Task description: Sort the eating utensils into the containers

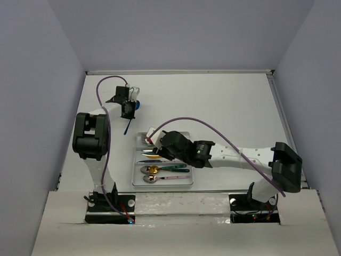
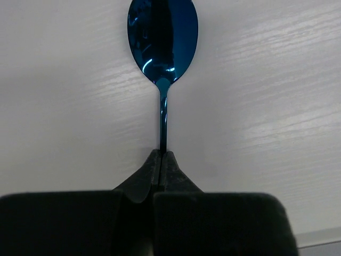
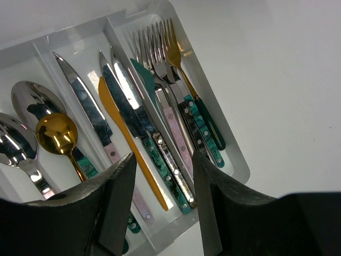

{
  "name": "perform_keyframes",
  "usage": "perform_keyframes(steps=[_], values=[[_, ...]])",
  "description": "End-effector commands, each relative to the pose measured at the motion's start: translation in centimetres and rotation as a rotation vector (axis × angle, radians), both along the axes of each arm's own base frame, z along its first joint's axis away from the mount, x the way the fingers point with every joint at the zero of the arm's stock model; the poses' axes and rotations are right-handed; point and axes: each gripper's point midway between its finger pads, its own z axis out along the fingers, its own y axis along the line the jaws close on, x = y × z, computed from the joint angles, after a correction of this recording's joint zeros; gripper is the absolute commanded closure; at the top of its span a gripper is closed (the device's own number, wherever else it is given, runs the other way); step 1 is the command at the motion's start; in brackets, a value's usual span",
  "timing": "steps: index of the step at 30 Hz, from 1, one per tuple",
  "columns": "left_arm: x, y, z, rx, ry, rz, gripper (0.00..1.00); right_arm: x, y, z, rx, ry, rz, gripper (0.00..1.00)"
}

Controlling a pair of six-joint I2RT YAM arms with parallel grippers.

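Inside the white tray (image 3: 233,152), everything lies sorted.
Spoons (image 3: 53,133), knives (image 3: 120,101), forks (image 3: 160,42) fill separate compartments (image 3: 85,58); right hand (image 3: 162,160) gapes empty; left hand (image 2: 161,160) pinches a blue spoon (image 2: 162,37).

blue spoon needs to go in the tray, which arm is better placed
Left. The left gripper is shut on the handle of the blue spoon; the right gripper hangs open and empty over the tray.

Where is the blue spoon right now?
Top view, left side: the blue spoon is pinched in the left end effector, just beyond the white tray.
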Motion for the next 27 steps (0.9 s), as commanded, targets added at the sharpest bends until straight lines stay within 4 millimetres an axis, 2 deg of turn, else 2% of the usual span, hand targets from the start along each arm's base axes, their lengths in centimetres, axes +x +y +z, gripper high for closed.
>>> perform_keyframes(steps=[1,6,8,9,12,13,22,23,24,25,27], values=[[-1.3,0.8,-2.5,0.057,0.083,-0.006,1.00,0.0,0.7,1.2,0.057,-0.018,-0.008,0.48],[-1.3,1.3,-1.8,0.055,0.040,0.001,1.00,-0.2,0.3,1.6,0.072,-0.018,-0.016,0.48],[-1.2,0.9,0.0,0.008,-0.023,-0.003,1.00,-0.4,0.4,1.8,0.086,-0.010,-0.011,0.48],[-0.6,0.7,2.1,-0.014,-0.089,-0.003,1.00,-0.4,0.4,2.0,0.096,-0.009,-0.010,0.48],[-1.0,0.2,4.1,-0.062,-0.143,-0.006,1.00,-0.2,0.5,2.2,0.118,0.004,-0.020,0.47],[-1.0,0.2,5.5,-0.071,-0.176,-0.004,1.00,-0.3,0.7,2.3,0.130,0.013,-0.017,0.47],[-1.1,0.4,9.5,-0.093,-0.284,0.006,1.00,0.9,1.7,2.4,0.204,0.075,-0.050,0.47],[-1.2,0.4,10.6,-0.102,-0.308,0.013,1.00,1.9,1.8,3.1,0.247,0.095,-0.079,0.46],[-1.2,0.5,10.4,-0.102,-0.305,0.016,1.00,1.8,2.3,3.3,0.270,0.116,-0.078,0.45],[-1.4,0.4,11.9,-0.112,-0.336,0.014,1.00,2.5,2.7,3.5,0.319,0.156,-0.087,0.43],[-1.7,0.3,13.6,-0.124,-0.372,0.013,1.00,3.6,3.8,5.4,0.431,0.201,-0.093,0.37]])
